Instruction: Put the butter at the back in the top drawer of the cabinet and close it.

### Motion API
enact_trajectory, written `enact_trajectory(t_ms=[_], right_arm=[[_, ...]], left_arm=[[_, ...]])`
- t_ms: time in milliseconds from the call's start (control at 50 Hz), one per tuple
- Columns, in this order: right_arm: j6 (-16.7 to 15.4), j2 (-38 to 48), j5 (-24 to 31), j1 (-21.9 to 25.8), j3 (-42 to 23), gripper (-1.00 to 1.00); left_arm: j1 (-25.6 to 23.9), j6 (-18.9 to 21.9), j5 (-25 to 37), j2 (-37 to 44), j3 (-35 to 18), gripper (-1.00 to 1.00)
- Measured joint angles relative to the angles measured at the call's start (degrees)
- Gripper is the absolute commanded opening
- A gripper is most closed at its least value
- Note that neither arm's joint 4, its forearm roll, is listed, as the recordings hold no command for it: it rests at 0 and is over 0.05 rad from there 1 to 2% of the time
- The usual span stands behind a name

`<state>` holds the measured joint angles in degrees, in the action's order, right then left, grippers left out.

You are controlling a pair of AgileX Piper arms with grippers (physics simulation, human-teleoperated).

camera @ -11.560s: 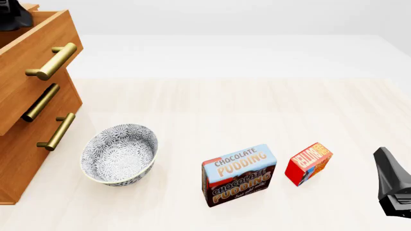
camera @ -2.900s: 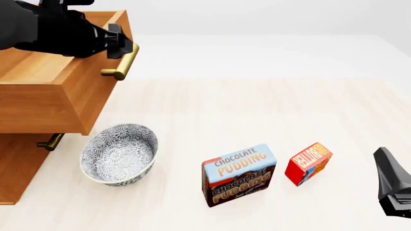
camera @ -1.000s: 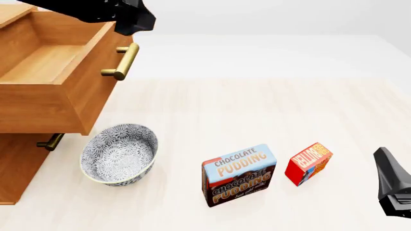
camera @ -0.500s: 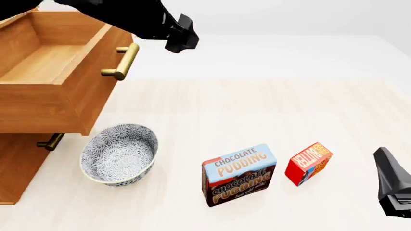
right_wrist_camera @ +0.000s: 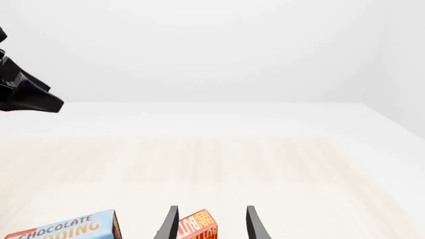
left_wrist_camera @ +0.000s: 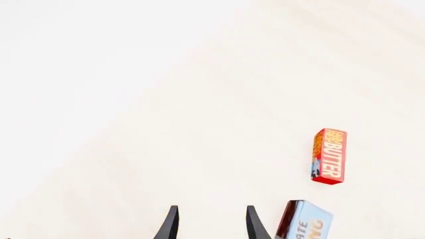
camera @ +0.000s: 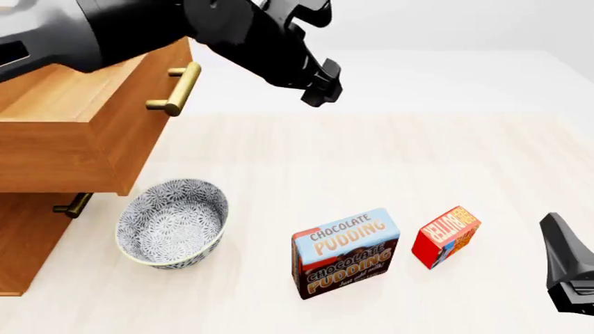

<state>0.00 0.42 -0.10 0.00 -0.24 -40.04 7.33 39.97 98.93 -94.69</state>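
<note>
Standing on the surface (camera: 307,156) near the front right: butter (camera: 446,236), beside the pudding box (camera: 346,253). Right gripper (right_wrist_camera: 209,224): jaws released, empty, butter just ahead between them; nearer arm. Left gripper (left_wrist_camera: 210,225): jaws released, empty, well apart, high by the top drawer (camera: 83,139), which stands open.

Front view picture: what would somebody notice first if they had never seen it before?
Probably the big black left arm, reaching from the upper left out over the table with its gripper open and empty. Under it, at the left edge, the top drawer of the wooden cabinet hangs pulled out above a patterned bowl. Near the front stand two bright boxes, the chocolate pudding box and, to its right, the small red butter.
</note>
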Motion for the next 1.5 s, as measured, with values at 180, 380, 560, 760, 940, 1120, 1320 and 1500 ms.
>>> enact_trajectory(t_ms=[180, 380, 560, 760, 940, 1120, 1320, 1500], right_arm=[[0.00, 0.00, 0.00, 0.00, 0.00, 1.00], [0.00, 0.00, 0.00, 0.00, 0.00, 1.00], [0.00, 0.00, 0.00, 0.00, 0.00, 1.00], [0.00, 0.00, 0.00, 0.00, 0.00, 1.00], [0.00, 0.00, 0.00, 0.00, 0.00, 1.00], [0.00, 0.00, 0.00, 0.00, 0.00, 1.00], [0.00, 0.00, 0.00, 0.00, 0.00, 1.00], [0.00, 0.00, 0.00, 0.00, 0.00, 1.00]], left_arm=[[-2.07, -1.02, -0.28, 3.30, -1.29, 1.00], [-4.29, -2.25, -0.13, 7.85, -4.15, 1.00], [-6.05, -3.23, 0.33, 12.03, -7.32, 1.00], [-7.74, -4.18, 1.10, 16.01, -10.77, 1.00], [-9.31, -5.14, 1.78, 19.26, -13.45, 1.00], [-10.46, -5.80, 2.59, 21.86, -15.81, 1.00], [-11.90, -6.71, 3.71, 24.95, -18.77, 1.00], [-13.06, -7.52, 4.60, 27.60, -21.11, 1.00]])
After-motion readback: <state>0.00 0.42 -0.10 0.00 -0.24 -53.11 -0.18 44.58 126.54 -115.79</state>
